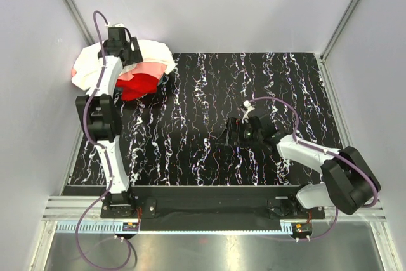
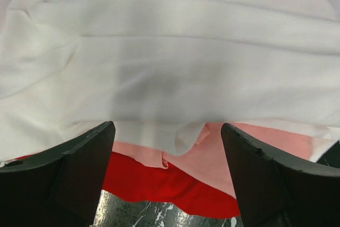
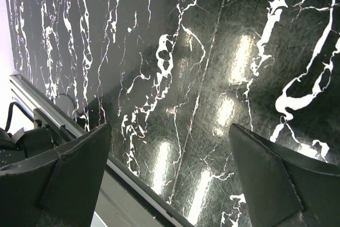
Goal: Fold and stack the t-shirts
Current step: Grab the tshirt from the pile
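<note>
Three t-shirts lie in a crumpled pile at the table's far left corner: a white one (image 1: 155, 52) on top, a salmon-pink one (image 1: 149, 68) under it, a red one (image 1: 139, 85) at the near side. In the left wrist view the white shirt (image 2: 170, 51) fills the top, with the pink shirt (image 2: 212, 152) and the red shirt (image 2: 159, 182) below. My left gripper (image 1: 124, 47) hovers over the pile, open and empty (image 2: 167, 147). My right gripper (image 1: 233, 132) is open and empty above bare table (image 3: 170, 147). The white shirt's print is hidden.
The black marbled tabletop (image 1: 209, 118) spans the workspace, with grey walls on three sides. A metal rail (image 1: 209, 211) runs along the near edge by the arm bases; it also shows in the right wrist view (image 3: 127, 184).
</note>
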### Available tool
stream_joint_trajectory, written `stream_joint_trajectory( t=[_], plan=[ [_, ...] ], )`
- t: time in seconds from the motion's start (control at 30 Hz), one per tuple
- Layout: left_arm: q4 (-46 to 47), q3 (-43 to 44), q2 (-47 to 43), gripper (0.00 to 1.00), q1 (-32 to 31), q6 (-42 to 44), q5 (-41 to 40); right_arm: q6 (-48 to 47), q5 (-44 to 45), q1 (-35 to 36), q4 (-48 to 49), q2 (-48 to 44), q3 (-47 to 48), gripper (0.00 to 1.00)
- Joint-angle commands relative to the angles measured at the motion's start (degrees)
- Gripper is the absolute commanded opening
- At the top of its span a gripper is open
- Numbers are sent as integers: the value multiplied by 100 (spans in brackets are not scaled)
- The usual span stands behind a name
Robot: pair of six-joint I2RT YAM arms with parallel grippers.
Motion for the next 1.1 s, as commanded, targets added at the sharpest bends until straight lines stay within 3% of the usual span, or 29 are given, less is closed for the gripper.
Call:
stream_joint_trajectory(
  t=[0.0, 0.2, 0.37, 0.47, 0.6, 0.7, 0.77, 1.07],
  plan=[
    [127, 569, 111, 87, -2, 254, -382, -66, -175, 32, 382, 40, 114, 100],
    [39, 1000, 489, 82, 7, 368, -515, -39, -193, 32, 382, 154, 167, 100],
    [13, 1202, 674, 65, 16, 404, -436, -39, -202, 32, 365, 224, 211, 100],
    [13, 1203, 727, 61, 7, 412, -296, -30, -184, 32, 356, 260, 228, 100],
    [-84, 1054, 500, 87, -2, 185, -128, -30, -193, 32, 356, 321, 246, 100],
    [345, 343, -36, 97, -89, 219, -189, -30, -193, 32, 347, 373, 281, 100],
    [584, -54, -309, 98, -90, 219, -251, -39, -210, 32, 339, 365, 299, 100],
    [329, 349, 41, 91, -72, 219, -330, -48, -237, 32, 339, 391, 308, 100]
  ],
)
